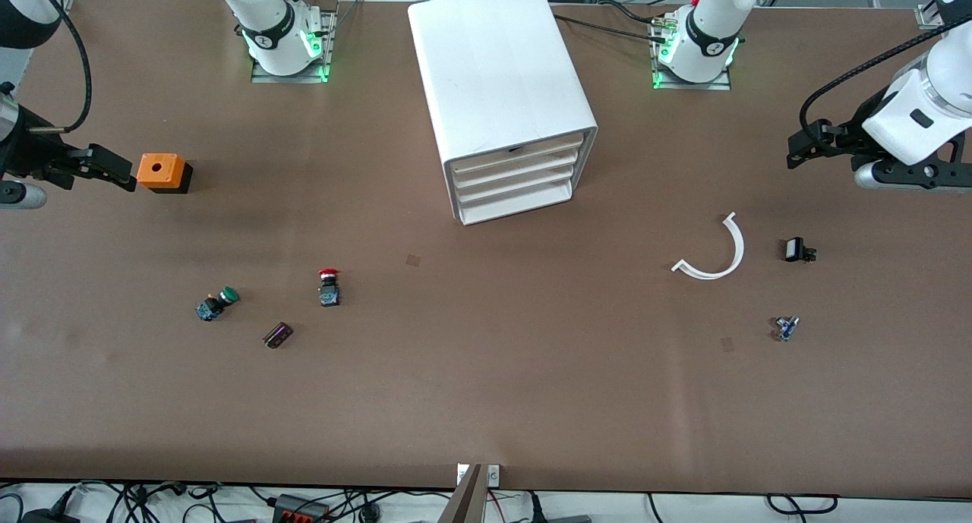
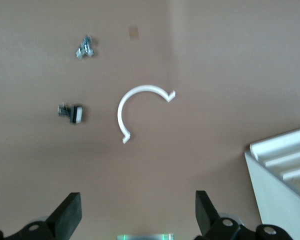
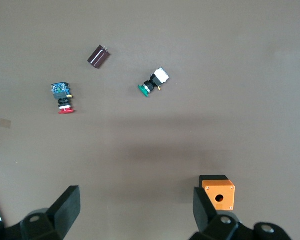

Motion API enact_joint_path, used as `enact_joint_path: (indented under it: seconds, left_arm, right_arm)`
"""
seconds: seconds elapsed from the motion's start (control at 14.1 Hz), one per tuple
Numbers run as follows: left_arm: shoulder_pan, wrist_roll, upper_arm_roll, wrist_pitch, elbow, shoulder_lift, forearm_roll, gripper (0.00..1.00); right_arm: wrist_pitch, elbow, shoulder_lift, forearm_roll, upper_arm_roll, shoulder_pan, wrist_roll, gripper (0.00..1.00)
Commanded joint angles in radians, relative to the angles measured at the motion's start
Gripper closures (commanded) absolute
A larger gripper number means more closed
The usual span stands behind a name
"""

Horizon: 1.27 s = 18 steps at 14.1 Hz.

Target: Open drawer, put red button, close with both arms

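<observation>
Drawer: we are seeing the shallow white plastic drawer (image 1: 518, 169), 2nd from the top of 4 in the big white box-shaped cabinet (image 1: 497, 75), sitting pushed in flush with the others.
Red button: we are finding the tiny push-button with the red mushroom cap, black body and blue base (image 1: 328, 287) lying on the brown table (image 1: 486, 386), nearer to the front camera than the cabinet and toward the right arm's end.
Neighbours: we are noting the green-capped button (image 1: 216, 304) and a small dark cylinder (image 1: 278, 335) near the red one, an orange box with a round hole (image 1: 161, 171) farther back, and a white curved plastic strip (image 1: 714, 251) toward the left arm's end.
Left gripper: we are watching the left gripper (image 2: 135, 216) hanging over the table with its jaws spread wide, holding nothing.
Right gripper: we are watching the right gripper (image 3: 136, 212) hanging beside the orange box, jaws equally wide, empty.
</observation>
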Motion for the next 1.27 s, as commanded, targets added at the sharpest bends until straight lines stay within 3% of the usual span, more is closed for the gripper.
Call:
enact_joint_path:
  seconds: [0.0, 0.35, 0.64, 0.99, 1.2]
  left_arm:
    - [-0.036, 0.002, -0.011, -0.126, 0.014, 0.016, -0.022, 0.0]
    - [-0.148, 0.022, -0.011, -0.195, -0.004, 0.146, -0.108, 0.0]
    - [-0.135, 0.13, -0.011, -0.011, -0.015, 0.272, -0.34, 0.0]
    - [-0.11, 0.492, -0.011, 0.222, -0.199, 0.329, -0.757, 0.0]
    - [-0.113, 0.763, -0.009, 0.266, -0.298, 0.378, -1.026, 0.0]
  right_arm:
    - [0.008, 0.003, 0.043, 0.004, 0.02, 0.005, 0.004, 0.0]
    - [0.013, 0.015, 0.135, 0.005, 0.02, 0.091, 0.013, 0.0]
    - [0.069, 0.052, 0.221, 0.1, 0.02, 0.163, 0.017, 0.0]
    - [0.273, 0.055, 0.314, 0.109, 0.02, 0.254, 0.005, 0.0]
    - [0.359, 0.055, 0.365, 0.106, 0.018, 0.298, 0.011, 0.0]
